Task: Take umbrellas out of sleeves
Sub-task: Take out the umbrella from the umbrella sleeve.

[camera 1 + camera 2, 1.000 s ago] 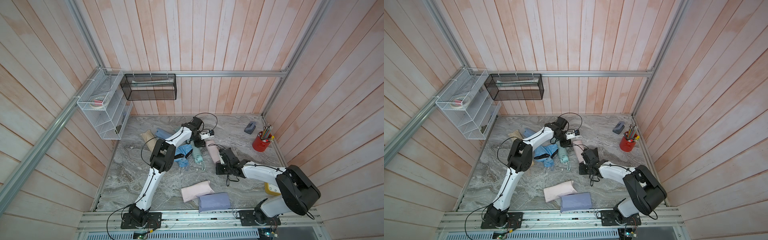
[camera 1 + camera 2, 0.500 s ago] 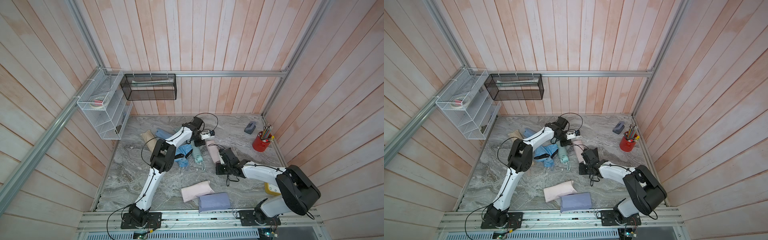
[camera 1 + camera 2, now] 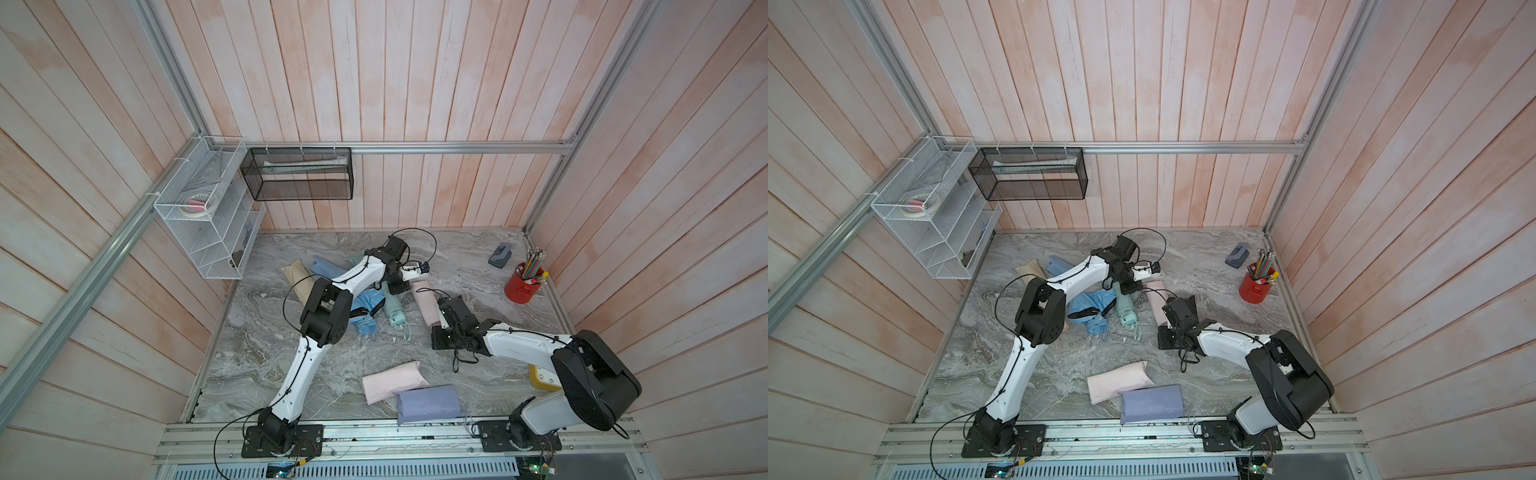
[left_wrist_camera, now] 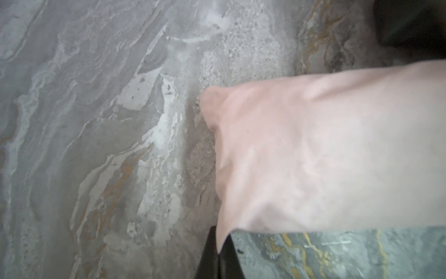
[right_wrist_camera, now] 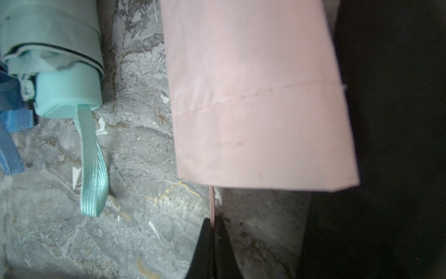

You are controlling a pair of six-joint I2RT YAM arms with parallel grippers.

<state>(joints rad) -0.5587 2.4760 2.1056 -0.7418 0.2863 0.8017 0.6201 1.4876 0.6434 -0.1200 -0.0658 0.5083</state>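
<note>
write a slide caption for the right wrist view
Right gripper pinches the pink cord trailing from the open end of a pink sleeve, with a mint umbrella lying apart on the marble table.

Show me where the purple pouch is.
In both top views the purple pouch lies at the table's front edge, slightly right of centre, overlapping a pink pouch.

**Robot test cell**

A lab enclosure is indicated: pale plank walls (image 3: 415,83) are framed by aluminium rails (image 3: 457,146), two robot arms (image 3: 523,345) are bolted to a slotted base rail (image 3: 395,436) beside a marbled tabletop (image 3: 249,365), and wire baskets (image 3: 216,249) are hung.
</note>
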